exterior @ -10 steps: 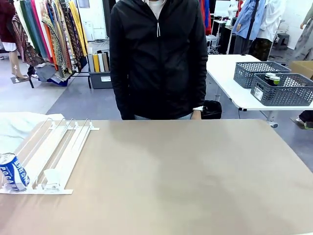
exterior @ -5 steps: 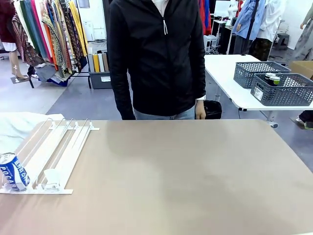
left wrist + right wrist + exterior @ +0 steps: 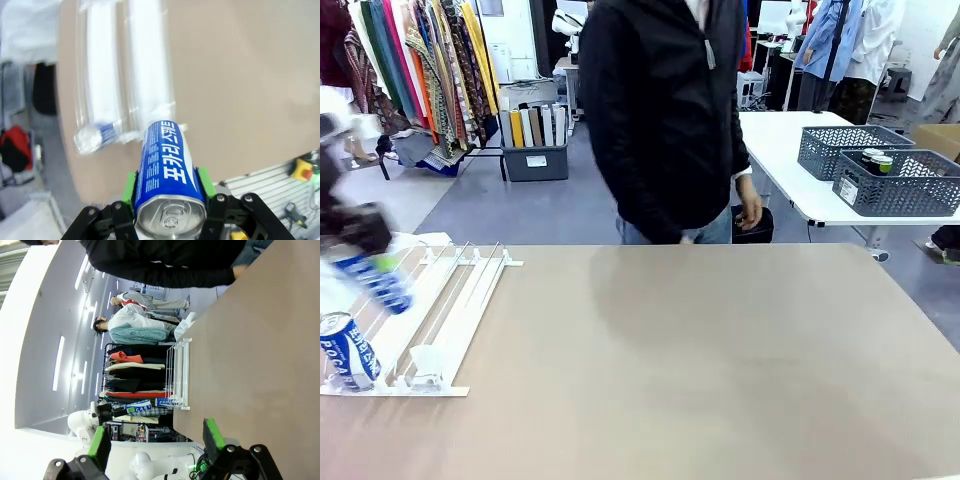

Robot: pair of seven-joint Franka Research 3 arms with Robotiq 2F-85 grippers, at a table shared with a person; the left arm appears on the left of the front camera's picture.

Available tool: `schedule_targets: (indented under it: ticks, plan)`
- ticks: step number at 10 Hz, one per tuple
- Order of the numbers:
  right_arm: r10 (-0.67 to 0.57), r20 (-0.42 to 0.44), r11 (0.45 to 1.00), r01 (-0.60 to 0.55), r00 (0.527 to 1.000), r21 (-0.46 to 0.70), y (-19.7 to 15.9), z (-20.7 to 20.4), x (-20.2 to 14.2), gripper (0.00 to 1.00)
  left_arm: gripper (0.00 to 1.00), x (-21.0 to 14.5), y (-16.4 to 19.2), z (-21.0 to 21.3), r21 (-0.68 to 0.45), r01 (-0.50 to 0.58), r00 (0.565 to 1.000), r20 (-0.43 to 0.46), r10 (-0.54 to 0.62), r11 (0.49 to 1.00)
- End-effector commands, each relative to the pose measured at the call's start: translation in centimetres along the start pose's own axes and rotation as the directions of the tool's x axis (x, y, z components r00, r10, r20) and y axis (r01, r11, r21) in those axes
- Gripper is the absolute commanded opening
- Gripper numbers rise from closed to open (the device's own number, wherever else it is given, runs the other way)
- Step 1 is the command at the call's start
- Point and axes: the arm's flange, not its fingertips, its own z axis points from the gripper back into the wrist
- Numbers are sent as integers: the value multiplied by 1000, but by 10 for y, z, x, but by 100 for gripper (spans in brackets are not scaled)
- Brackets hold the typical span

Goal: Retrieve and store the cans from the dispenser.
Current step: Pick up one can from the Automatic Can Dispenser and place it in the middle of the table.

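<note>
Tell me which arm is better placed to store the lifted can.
Left: the left fingers are shut on the blue can over the dispenser, so it likely just carries it off. The right fingers stand open, empty, far from the dispenser.

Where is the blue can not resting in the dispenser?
Front view, far left: the blue can is in the left gripper, above the dispenser, beyond the other can.

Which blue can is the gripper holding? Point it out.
The can clamped in the left gripper, held above the rack. The other can rests untouched at the rack's near end.
</note>
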Motion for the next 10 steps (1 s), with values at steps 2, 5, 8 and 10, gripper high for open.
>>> schedule_targets:
  ticks: [2,5,8,10]
  plan:
    - [9,1,1000,-9,1000,11,3,1,1,100,0,68,-148,-34,46,78,996,42,-80,996]
    - [9,1,1000,-9,1000,11,3,1,1,100,0,73,-246,-108,73,215,976,-62,-211,974]
    - [9,1,1000,-9,1000,11,3,1,1,100,0,75,-261,-168,22,283,950,-141,-277,959]
    - [9,1,1000,-9,1000,11,3,1,1,100,0,75,-258,-196,-15,294,941,-168,-292,956]
